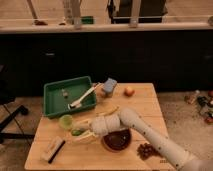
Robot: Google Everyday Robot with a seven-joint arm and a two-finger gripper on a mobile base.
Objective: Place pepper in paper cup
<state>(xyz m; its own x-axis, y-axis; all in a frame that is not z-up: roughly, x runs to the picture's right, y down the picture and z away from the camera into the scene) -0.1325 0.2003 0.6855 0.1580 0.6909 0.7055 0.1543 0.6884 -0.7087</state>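
Gripper (80, 131) sits low over the wooden table (145, 107), its 2 fingers open by the pepper (76, 132), just below the light-green cup (66, 121) and left of the dark-red bowl (118, 140).

Dim warm light, dark background, soft blur throughout; hand (80, 131) over lit table (145, 107).

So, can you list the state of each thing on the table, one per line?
end effector: low over the table's left side, at the pepper.
pepper: by the open fingers, not in a cup.
light-green cup: upright, beside the end effector.
green tray: flat, holding a white utensil.
dark-red bowl: upright, under the arm.
brush: lying flat.
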